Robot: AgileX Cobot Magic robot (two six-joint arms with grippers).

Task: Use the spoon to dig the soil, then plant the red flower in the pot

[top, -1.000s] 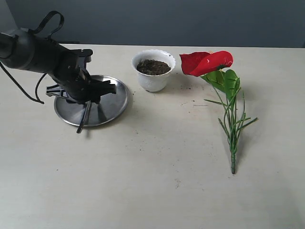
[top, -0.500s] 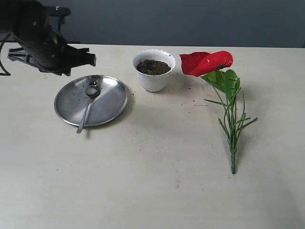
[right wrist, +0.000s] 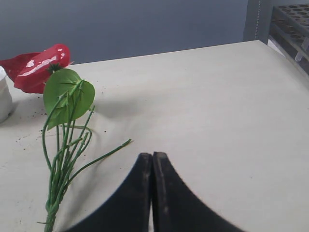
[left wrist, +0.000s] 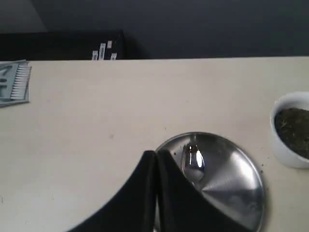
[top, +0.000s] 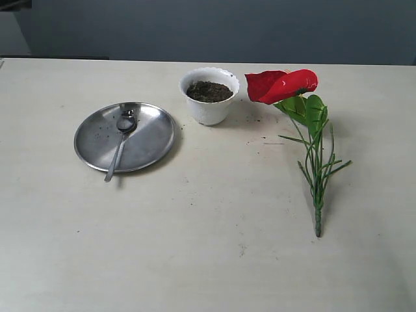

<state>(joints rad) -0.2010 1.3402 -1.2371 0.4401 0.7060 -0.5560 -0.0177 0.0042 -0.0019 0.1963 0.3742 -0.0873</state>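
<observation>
In the exterior view, a round flat steel plate [top: 153, 136] sits on the left of the pale worktop [top: 208, 247]. A slim shiny silver metal spoon [top: 116, 151] lies in it, its bowl near the plate's middle and its handle end poking over the near rim. Just right of the plate, not touching it, stands the small white ceramic pot [top: 209, 110] with a scalloped rim, holding dark crumbly soil [top: 209, 91]. The artificial red flower [top: 281, 84] lies flat on the worktop right of the pot, its glossy bloom just beside the rim, green leaves and thin stem running toward the near edge. Only a dark bit of my left end effector shows here, at the top left corner.

In the left wrist view, my left end effector [left wrist: 157, 154] has its tips pressed together on nothing, high above the worktop, well away from the spoon's bowl [left wrist: 193, 159].

In the right wrist view, my right end effector [right wrist: 152, 157] is likewise pressed together and empty, the red flower [right wrist: 41, 67] lying apart from it.
</observation>
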